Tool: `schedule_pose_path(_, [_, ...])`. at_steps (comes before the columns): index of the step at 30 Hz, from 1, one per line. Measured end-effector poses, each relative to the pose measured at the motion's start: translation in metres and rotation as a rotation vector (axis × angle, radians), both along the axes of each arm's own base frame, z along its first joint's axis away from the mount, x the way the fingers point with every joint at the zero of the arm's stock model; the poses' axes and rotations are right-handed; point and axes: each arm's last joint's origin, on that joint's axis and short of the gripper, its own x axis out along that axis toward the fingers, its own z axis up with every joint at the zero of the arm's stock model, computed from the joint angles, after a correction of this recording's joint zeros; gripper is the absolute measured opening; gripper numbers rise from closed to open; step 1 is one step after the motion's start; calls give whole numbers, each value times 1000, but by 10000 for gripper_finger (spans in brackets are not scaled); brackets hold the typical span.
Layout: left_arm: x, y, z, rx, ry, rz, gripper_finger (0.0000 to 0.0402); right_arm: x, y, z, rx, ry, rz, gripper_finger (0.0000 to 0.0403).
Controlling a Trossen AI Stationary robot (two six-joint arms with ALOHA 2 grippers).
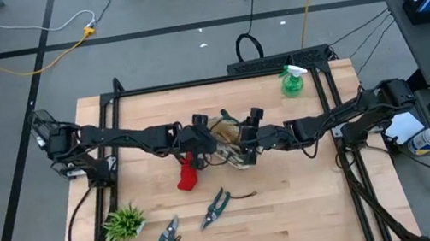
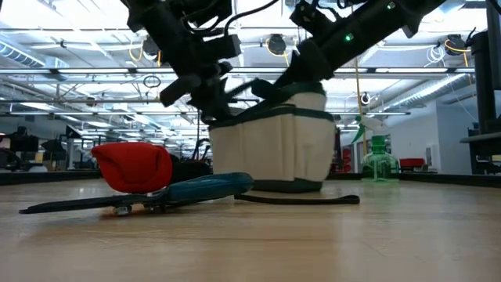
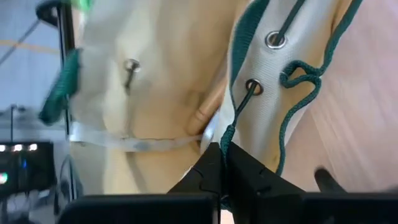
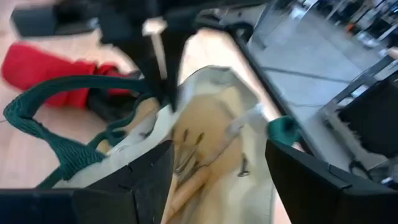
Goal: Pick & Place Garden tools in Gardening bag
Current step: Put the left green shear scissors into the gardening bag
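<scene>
so both arms are crowded on the cream canvas tote with dark green trim (image 1: 231, 139) mid-table. left gripper (image 3: 222, 163) is clamped tight on the bag's green cord and rim edge, nothing else in it. right gripper (image 4: 214, 180) hangs wide and empty over the bag's mouth, where wooden-handled tools (image 4: 189, 168) already lie. what's left: red glove (image 1: 187, 176) just beside the bag on the left arm's side, two dark-handled pruning shears (image 1: 214, 208) nearer the table's front edge, lying diagonally, and the green spray bottle (image 1: 291, 81) well behind the bag. with the left holding the rim, the free right looks best placed.
</scene>
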Motion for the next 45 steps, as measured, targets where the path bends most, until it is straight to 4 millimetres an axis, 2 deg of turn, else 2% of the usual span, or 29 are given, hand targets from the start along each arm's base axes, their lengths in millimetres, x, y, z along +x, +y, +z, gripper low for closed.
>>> schedule_pose_path(5, [-2,-4,-2,-28,4,67,28,4,1,9,3,-96,9,264])
schedule_pose_path(11, [-2,-12,-2,-63,-14,92,63,7,2,22,29,-246,7,259])
schedule_pose_path(23, [-6,-40,4,100,-49,142,137,8,2,22,120,-298,-27,249])
schedule_pose_path(29, [-23,-62,19,150,-91,212,158,7,3,21,179,-315,-40,245])
schedule_pose_path(36, [-49,-81,46,-8,-208,308,161,4,11,15,236,-324,-31,236])
schedule_pose_path(42, [-81,-94,52,-289,-101,389,161,-1,23,9,297,-385,-3,228])
schedule_pose_path(45, [-88,-101,51,-460,-17,437,161,-3,30,10,298,-430,32,226])
